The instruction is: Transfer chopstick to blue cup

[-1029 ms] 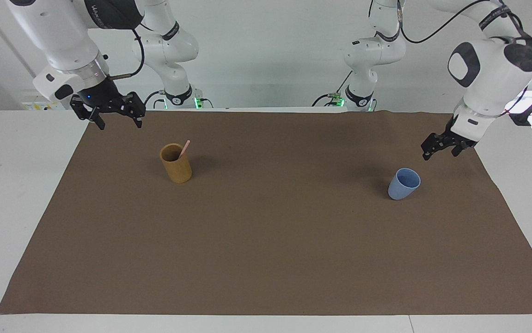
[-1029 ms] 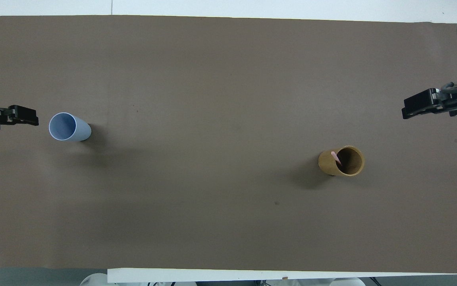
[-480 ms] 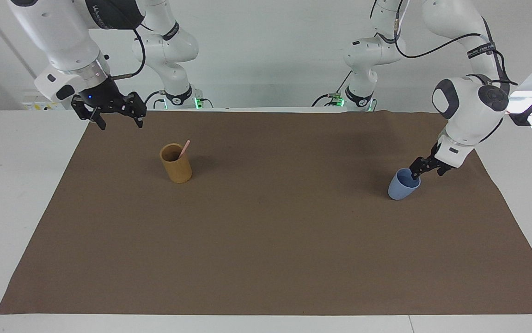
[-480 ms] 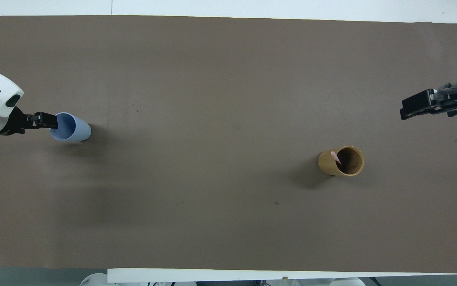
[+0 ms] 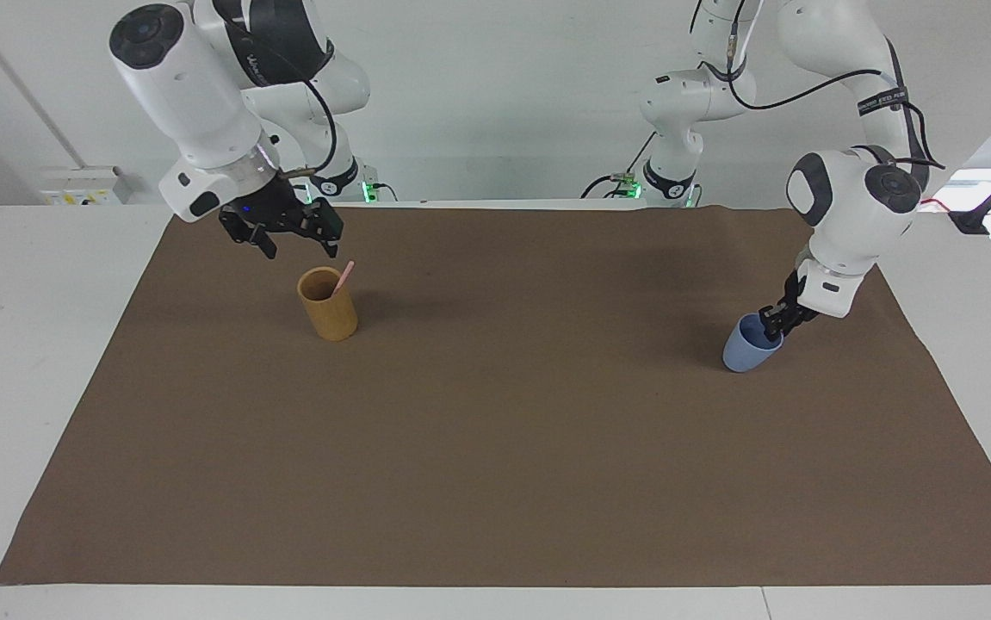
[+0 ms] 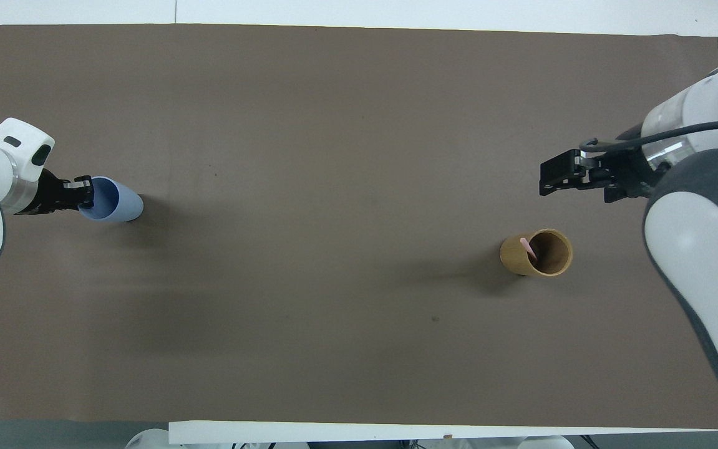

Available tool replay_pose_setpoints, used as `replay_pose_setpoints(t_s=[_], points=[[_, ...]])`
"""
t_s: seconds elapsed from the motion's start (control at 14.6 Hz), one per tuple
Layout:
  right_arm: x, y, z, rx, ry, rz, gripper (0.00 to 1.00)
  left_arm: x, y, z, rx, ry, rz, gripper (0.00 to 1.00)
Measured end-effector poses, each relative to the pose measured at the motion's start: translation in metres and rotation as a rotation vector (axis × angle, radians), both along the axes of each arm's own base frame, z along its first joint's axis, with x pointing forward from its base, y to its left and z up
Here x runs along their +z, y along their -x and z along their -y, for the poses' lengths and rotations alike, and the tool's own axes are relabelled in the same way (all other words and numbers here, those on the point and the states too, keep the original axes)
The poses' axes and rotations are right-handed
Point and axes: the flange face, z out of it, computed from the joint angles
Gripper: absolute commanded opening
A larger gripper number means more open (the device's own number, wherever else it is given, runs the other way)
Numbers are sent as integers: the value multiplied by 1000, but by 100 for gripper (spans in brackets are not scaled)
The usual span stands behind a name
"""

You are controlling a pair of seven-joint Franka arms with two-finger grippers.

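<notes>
My left pincer (image 5: 773, 325) is down at the blue cup (image 5: 749, 349), which stands on the brown mat (image 5: 504, 430) toward my left arm's end of the table (image 5: 30, 344). The fingers are closing on the cup's rim at the side toward that end of the table. One finger looks to be inside the mouth and the other outside the wall. In the overhead view the left pincer's (image 6: 86, 189) tips sit right at the edge of the blue cup (image 6: 118, 201). The cup's base rests on the mat.

The chopstick (image 5: 344, 275) is well apart from this pincer, toward my right arm's end of the table. It stands inside the tan cup (image 5: 329, 314) and leans on the rim at the side toward my left arm. Only its pale pink top shows above the rim, and the cup's wall hides the rest. From overhead the chopstick (image 6: 527, 246) shows as a short pink sliver against the inner wall of the tan cup (image 6: 514, 255). The brown mat stretches between the two cups.

My right pincer (image 5: 300, 250) hangs in the air off to one side of the tan cup, well above its rim, with its fingers spread wide. It touches neither the cup nor the chopstick, whose tip is well below the fingers.
</notes>
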Motion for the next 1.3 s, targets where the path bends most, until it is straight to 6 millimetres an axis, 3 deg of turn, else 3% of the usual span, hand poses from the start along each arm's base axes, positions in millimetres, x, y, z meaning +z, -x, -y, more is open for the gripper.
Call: replay_pose_setpoints(t_s=[0.14,0.27,0.41,0.62,0.75,0.82,0.96,1.1,1.3], points=[[-24,4,-8,0,3,-19,100,10,-5,14,12,3,2,0],[-45,10,-15,10,8,-52,100,22,-8,57,28,5,2,0],[-63,18,-18,19,15,-89,98,29,-3,128,45,14,21,0],[-85,26,-17,21,22,-133,98,31,35,245,47,37,44,0],[-95,31,-17,25,25,-156,96,28,68,301,36,44,42,0],[-99,33,-20,33,26,-165,92,24,81,319,35,45,39,0],[-103,38,-27,49,30,-182,82,14,94,336,48,48,33,3],[-105,39,-28,52,31,-190,73,7,91,333,63,48,26,32],[-106,41,-28,70,29,-200,64,5,87,327,78,48,24,68]])
